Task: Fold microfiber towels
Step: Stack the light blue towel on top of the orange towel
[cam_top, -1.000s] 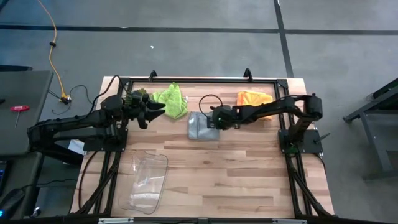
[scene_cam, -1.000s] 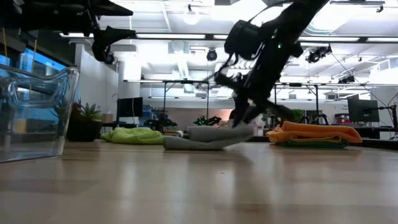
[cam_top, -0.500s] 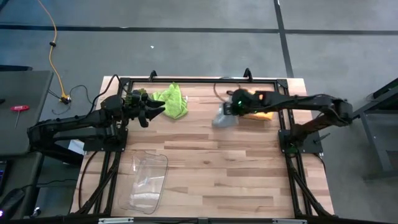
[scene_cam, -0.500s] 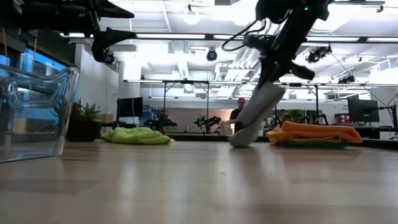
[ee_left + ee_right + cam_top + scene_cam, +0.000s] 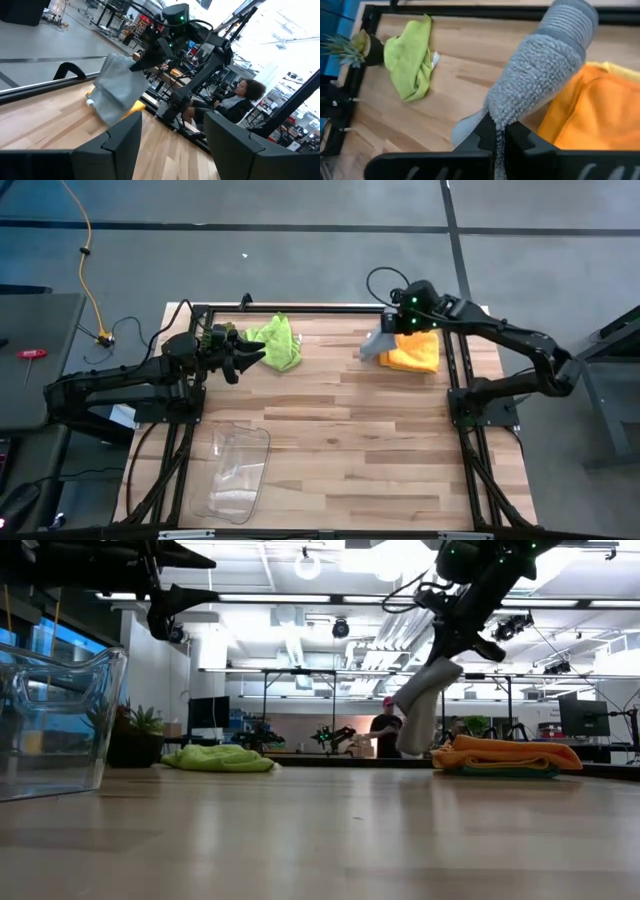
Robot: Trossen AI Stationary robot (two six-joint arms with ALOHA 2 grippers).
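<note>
Grey towel [image 5: 374, 345] hangs pinched in right gripper [image 5: 398, 330], above orange towel [image 5: 413, 351].

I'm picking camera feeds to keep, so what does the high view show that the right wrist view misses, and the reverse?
Only the high view shows the clear plastic bin at the table's near edge, the open left gripper waiting beside the lime green microfiber towel, and both whole arms. Only the right wrist view shows up close the right gripper shut on the folded grey microfiber towel, pinching it by one edge. Both show the grey towel by the orange microfiber towel, the lime one, and the small spiky green plant.
</note>
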